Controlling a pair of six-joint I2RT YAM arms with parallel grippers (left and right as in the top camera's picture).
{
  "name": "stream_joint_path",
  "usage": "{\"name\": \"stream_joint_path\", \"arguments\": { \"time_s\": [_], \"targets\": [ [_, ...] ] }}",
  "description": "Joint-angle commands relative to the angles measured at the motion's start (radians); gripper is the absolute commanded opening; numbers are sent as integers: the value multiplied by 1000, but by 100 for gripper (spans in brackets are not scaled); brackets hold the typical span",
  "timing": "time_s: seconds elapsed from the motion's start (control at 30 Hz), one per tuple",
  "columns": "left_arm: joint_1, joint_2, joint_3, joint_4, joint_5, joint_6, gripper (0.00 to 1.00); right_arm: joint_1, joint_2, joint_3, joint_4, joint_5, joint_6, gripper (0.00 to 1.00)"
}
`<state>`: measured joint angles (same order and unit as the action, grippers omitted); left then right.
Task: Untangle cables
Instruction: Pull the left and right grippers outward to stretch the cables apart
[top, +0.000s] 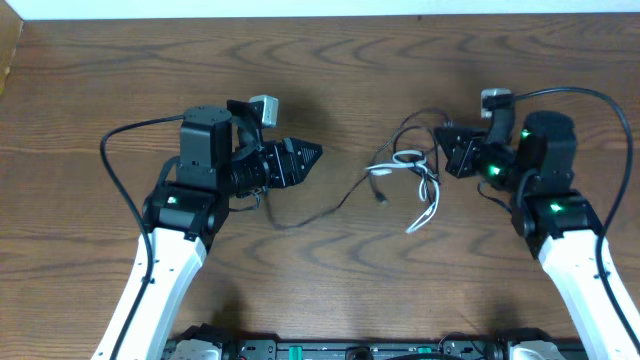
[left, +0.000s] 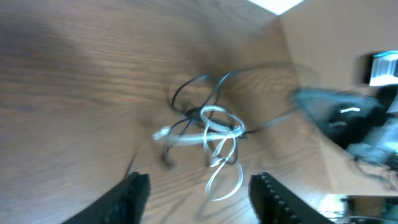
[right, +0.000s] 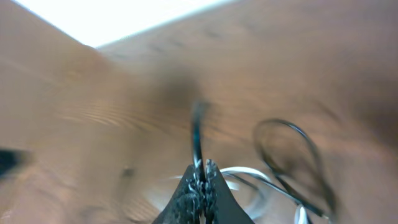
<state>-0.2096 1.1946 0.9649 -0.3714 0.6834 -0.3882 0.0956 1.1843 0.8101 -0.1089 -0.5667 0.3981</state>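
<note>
The cables (top: 408, 165) lie tangled on the wooden table between my two arms: thin black loops knotted with a white cord (top: 428, 200). One black strand (top: 320, 208) trails off to the left. My left gripper (top: 312, 153) points at the tangle from the left, well short of it. In the left wrist view that gripper (left: 200, 183) stands open with nothing between its fingers, and the cables (left: 208, 124) lie ahead. My right gripper (top: 442, 140) sits at the tangle's right edge. In its wrist view my right gripper (right: 202, 169) is shut on a black cable (right: 198, 134).
The wooden table (top: 330, 70) reaches to a pale strip at its far edge. Thick black arm wires (top: 120, 150) loop out beside each arm. My right arm (left: 348, 118) shows blurred in the left wrist view.
</note>
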Motion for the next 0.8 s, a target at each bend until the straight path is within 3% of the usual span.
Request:
{"name": "stream_joint_path", "arguments": {
  "time_s": [0.0, 0.3, 0.5, 0.6, 0.67, 0.77],
  "targets": [
    [5, 26, 6, -14, -7, 21, 60, -4, -66, 7, 93, -196, 69, 1],
    [-1, 87, 6, -39, 94, 22, 60, -2, -138, 7, 338, -406, 179, 1],
    [-39, 116, 6, -2, 151, 41, 61, -2, -139, 7, 542, -416, 331, 1],
    [-63, 118, 6, 56, 150, 41, 67, -2, -139, 7, 626, -416, 376, 1],
    [-77, 118, 6, 92, 136, 41, 70, -3, -139, 7, 621, -410, 375, 1],
    [-87, 118, 6, 103, 95, 40, 71, -3, -138, 7, 484, -333, 362, 1]
  ]
}}
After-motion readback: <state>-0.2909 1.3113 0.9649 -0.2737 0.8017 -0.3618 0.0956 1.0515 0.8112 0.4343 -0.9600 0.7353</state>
